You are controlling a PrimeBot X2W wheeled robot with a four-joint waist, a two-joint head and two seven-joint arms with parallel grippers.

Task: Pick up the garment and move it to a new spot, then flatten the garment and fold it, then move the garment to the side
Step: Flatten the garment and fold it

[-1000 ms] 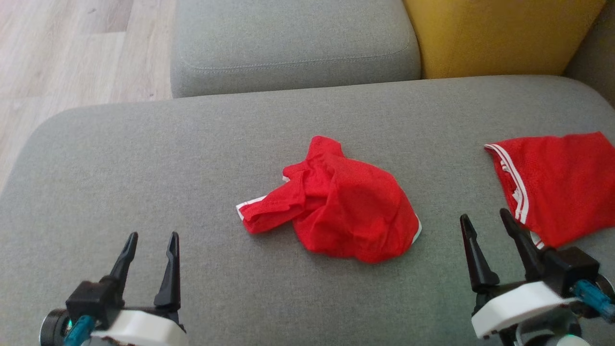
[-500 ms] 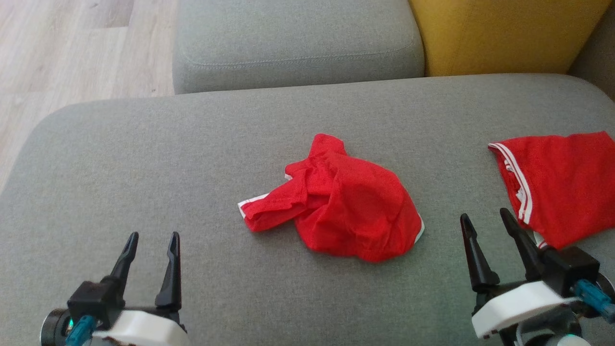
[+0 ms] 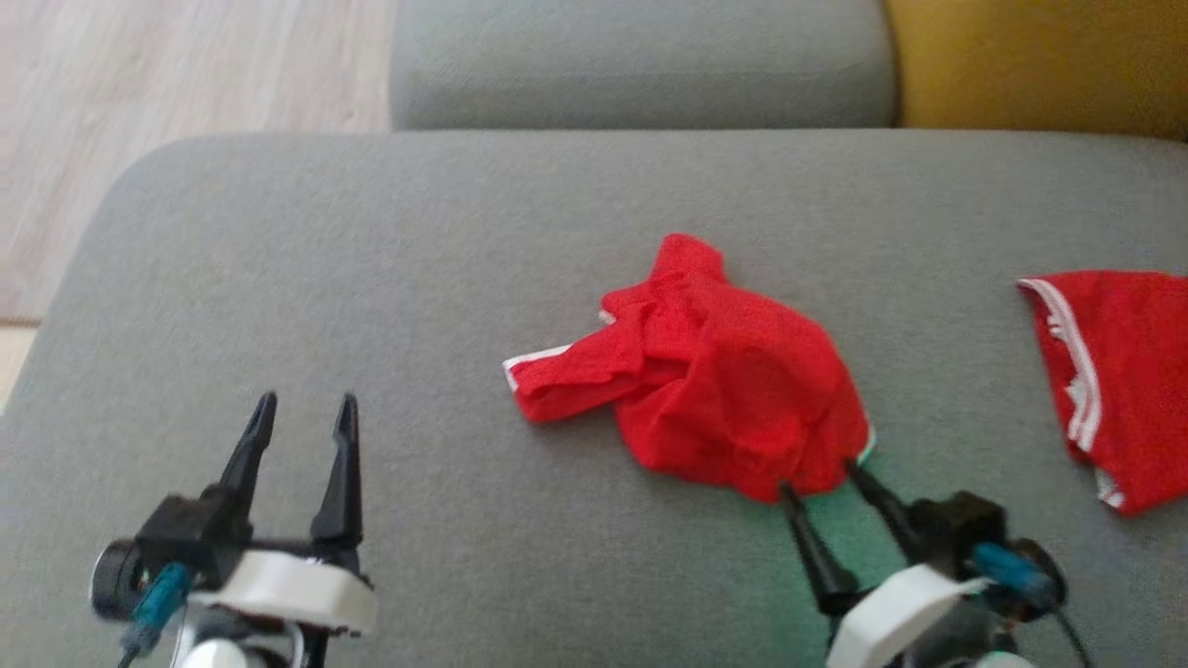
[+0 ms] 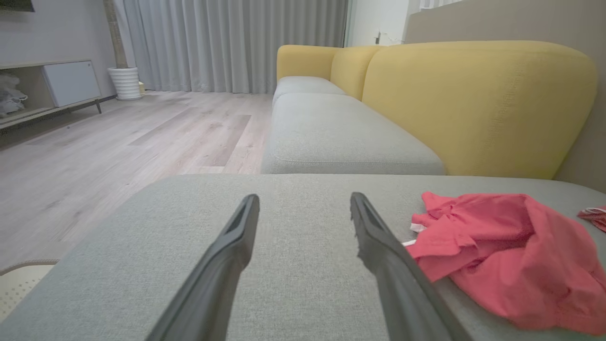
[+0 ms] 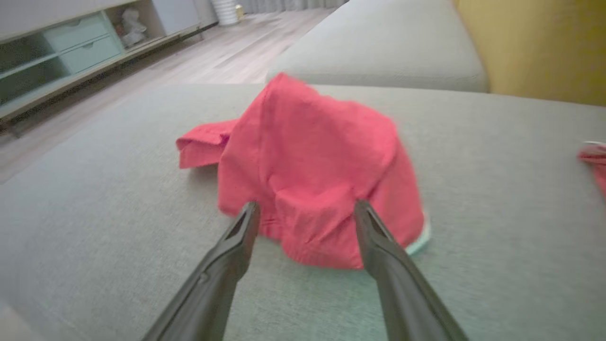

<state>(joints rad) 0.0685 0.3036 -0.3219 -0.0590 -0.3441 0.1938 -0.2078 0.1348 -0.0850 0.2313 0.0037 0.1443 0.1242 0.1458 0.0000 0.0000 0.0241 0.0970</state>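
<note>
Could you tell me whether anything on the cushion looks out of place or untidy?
The red garment in the middle of the grey cushion lies crumpled in a heap, one white-trimmed end sticking out. A second red garment lies towards the right. Nothing looks spilled or damaged.

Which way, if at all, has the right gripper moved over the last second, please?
Yes: the right gripper moved left and down, from beside the flat red garment to the crumpled red garment's near edge.

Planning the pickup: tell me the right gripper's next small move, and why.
Probably nudge the right gripper forward a little and close it: its open fingers straddle the near edge of the garment, which lies loose on the cushion, not yet gripped.
</note>
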